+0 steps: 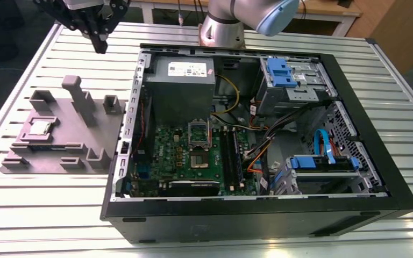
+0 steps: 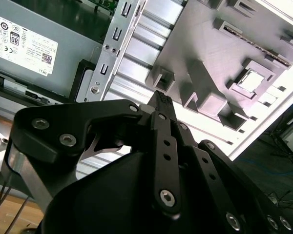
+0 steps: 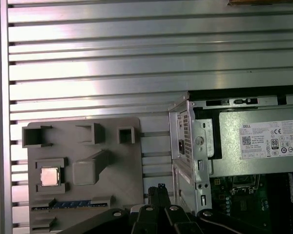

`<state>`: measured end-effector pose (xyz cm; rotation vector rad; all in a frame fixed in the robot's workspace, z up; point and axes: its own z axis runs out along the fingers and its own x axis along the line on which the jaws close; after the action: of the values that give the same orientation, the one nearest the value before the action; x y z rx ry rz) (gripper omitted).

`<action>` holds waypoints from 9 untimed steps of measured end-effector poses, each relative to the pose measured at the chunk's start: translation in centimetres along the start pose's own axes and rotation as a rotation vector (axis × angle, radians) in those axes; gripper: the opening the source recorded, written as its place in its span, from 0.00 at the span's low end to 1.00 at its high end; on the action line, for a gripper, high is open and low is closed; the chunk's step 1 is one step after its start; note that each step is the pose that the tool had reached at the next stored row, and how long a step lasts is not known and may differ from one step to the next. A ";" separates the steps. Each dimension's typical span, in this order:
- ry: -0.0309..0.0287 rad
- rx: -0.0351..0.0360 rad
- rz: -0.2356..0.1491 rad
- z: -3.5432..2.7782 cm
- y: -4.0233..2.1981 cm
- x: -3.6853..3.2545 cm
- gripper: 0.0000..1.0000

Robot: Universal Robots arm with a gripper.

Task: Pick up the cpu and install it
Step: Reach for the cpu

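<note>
Jaws: closed, empty, above desk (image 1: 49, 215)
Chip (image 1: 40, 127): in grey block's (image 1: 84, 134) pocket, well apart from jaws
Case (image 1: 228, 220): open, near jaws

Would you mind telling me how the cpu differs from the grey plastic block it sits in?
The cpu is a small flat square; the grey plastic block is far larger, with upright posts. The cpu's top is silvery metal; the block is matte grey-mauve. The cpu lies in one of the block's recesses; the block rests on the slatted table. Both lie flat.
</note>
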<state>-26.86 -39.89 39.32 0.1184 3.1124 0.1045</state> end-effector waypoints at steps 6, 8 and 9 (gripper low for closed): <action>0.0000 0.0000 0.000 -0.01 -0.02 0.32 0.10; 0.0000 0.0000 0.000 -0.01 -0.03 0.36 0.10; 0.0000 0.0000 0.000 -0.01 -0.03 0.38 0.10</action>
<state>-27.24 -39.89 39.32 0.1185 3.1123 0.1044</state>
